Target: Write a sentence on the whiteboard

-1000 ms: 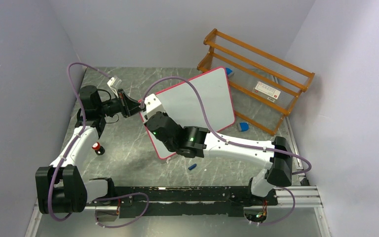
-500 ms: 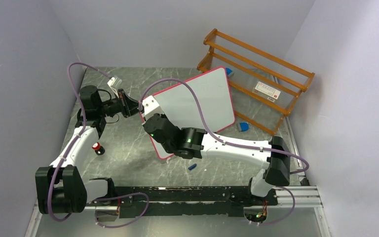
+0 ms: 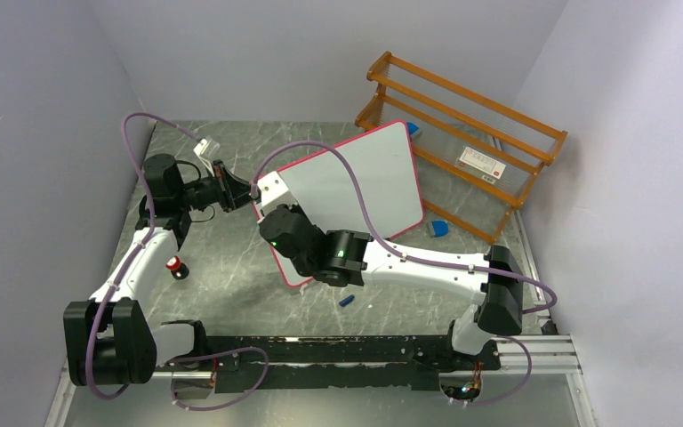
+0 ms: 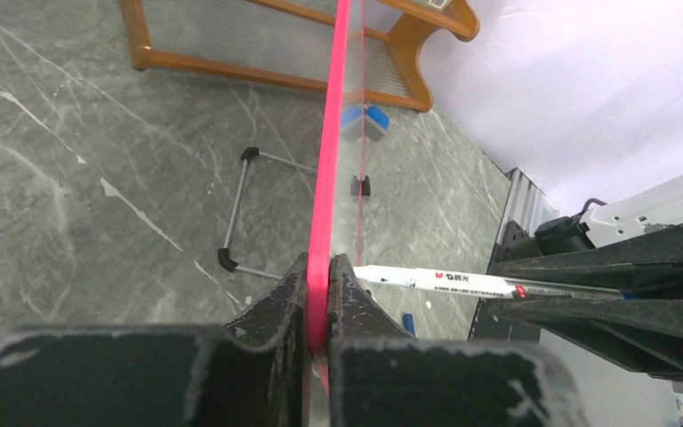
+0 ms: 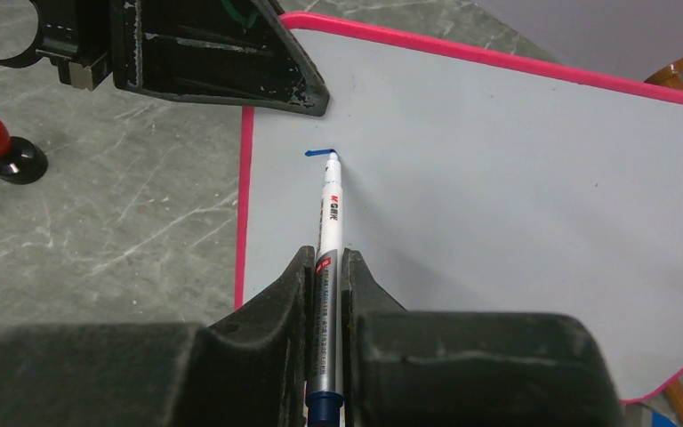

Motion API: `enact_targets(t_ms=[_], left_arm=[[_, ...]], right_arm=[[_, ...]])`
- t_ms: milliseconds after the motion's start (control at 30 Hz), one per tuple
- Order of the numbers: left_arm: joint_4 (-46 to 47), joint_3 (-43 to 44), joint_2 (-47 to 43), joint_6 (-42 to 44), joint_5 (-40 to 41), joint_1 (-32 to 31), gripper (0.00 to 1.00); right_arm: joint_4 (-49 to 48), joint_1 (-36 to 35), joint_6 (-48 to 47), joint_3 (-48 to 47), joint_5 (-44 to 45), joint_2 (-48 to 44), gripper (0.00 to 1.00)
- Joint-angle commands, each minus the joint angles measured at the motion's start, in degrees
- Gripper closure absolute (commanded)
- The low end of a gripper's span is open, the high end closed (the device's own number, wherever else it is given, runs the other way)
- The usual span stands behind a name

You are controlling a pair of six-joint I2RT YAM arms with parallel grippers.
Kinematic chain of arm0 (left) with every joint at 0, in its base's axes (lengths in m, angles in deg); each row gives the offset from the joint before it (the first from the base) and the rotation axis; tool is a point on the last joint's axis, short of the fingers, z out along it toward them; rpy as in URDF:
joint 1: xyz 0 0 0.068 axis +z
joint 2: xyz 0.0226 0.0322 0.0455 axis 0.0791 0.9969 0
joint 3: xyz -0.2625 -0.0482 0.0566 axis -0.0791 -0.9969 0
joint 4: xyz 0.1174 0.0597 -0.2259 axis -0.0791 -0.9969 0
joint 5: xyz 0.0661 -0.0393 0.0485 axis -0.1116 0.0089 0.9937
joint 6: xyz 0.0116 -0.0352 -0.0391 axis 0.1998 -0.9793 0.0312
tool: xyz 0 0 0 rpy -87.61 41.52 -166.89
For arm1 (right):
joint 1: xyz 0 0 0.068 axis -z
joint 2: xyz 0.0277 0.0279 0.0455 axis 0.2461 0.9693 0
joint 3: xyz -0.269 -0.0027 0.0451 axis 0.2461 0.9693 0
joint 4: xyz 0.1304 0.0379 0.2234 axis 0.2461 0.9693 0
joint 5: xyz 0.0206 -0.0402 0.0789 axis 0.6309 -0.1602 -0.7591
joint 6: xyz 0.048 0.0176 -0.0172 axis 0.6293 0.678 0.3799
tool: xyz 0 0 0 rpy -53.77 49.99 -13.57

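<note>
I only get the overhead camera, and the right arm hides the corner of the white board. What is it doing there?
Observer: The right gripper is shut on a marker, with the marker's tip on the whiteboard.
Operator: Anything written yet?
Observer: Only a short blue stroke beside the tip.
Operator: What stops the board sliding?
Observer: The left gripper pinches its pink rim.

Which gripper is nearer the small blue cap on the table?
Right gripper, holding the marker at the whiteboard, just beyond the cap. Left gripper clamps the rim farther back.
</note>
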Motion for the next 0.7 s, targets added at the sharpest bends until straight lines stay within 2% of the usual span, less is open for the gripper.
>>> enact_targets(t_ms=[0, 467, 667], left_arm=[[-3.5, -0.9, -0.1, 6.2, 0.6, -1.8, 0.95], [-3.8, -0.9, -0.1, 6.5, 1.0, -1.8, 0.95], [-4.1, -0.8, 0.3, 6.5, 1.4, -1.8, 0.95]], right_arm=[[-0.4, 0.1, -0.3, 0.4, 3.5, -0.5, 1.00], [-1.0, 0.5, -0.2, 2.5, 5.6, -2.7, 1.00], [-1.6, 0.5, -0.6, 3.0, 2.6, -4.3, 1.00]])
